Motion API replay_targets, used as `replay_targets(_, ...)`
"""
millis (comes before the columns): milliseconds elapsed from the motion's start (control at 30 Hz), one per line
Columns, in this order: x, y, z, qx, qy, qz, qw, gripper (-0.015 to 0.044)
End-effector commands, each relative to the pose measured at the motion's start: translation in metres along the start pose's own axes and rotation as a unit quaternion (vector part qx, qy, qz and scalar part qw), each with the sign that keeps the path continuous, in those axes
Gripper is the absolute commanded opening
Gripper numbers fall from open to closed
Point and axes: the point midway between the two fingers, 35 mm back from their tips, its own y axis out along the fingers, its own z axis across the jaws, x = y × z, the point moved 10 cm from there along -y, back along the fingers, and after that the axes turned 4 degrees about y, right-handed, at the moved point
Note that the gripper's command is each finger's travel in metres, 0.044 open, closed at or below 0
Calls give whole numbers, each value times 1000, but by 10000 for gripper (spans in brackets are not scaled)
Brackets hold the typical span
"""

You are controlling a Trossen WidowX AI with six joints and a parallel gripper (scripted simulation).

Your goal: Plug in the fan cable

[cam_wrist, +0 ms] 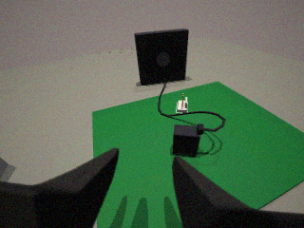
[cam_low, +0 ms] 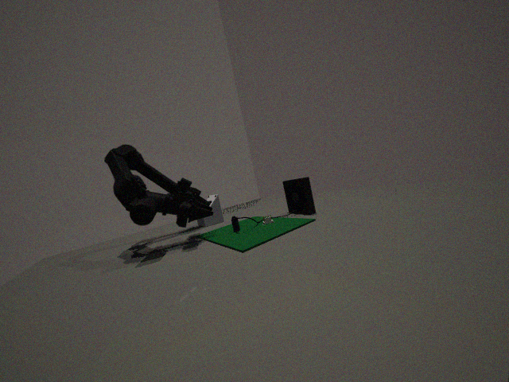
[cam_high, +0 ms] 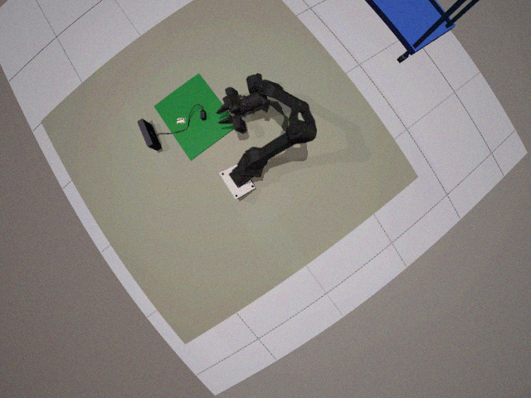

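Observation:
The black plug (cam_high: 203,114) (cam_low: 235,224) (cam_wrist: 186,142) stands on the green board (cam_high: 192,148) (cam_low: 246,242) (cam_wrist: 123,128), apart from the header. The small white fan header (cam_high: 181,120) (cam_low: 268,220) (cam_wrist: 182,104) has its pins bare; it lies beyond the plug in the wrist view. The thin black cable (cam_wrist: 160,102) loops from the plug's upper side to the fan (cam_high: 149,134) (cam_low: 299,196) (cam_wrist: 152,71). My gripper (cam_high: 219,117) (cam_low: 211,208) (cam_wrist: 145,158) is open with nothing between its fingers. It hangs above the board's near edge, back from the plug and touching neither.
The fan stands upright just off the board's far edge. The arm's white base plate (cam_high: 236,193) (cam_low: 215,212) is beside the board. A blue cart (cam_high: 411,26) stands far off on the tiled floor in the top view. The cable curves between plug and header.

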Motion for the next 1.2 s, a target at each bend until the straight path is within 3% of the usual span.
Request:
replay_targets(0,6,4,-2,16,17,39,999,205)
replay_targets(567,40,27,-3,40,69,236,969,205)
replay_targets(1167,81,46,2,-46,76,417,905,205)
